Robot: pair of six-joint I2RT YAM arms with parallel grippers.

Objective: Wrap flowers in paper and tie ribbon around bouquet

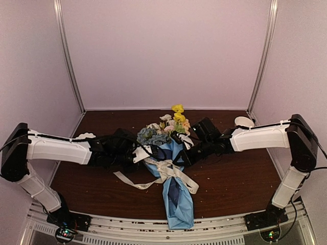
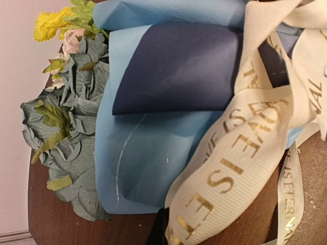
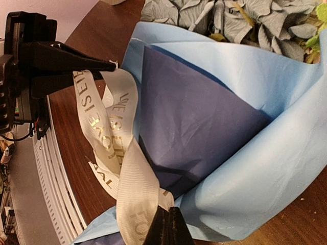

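Dark wood table (image 1: pixel 230 178), pale walls (image 1: pixel 163 51); bouquet (image 1: pixel 176 196) centre, ribbon (image 1: pixel 168 171) across it.

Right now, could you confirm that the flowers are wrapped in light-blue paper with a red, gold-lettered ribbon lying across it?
Not quite: the ribbon is cream-white, not red, as the left wrist view shows. The flowers, light-blue paper and gold lettering are as you say.
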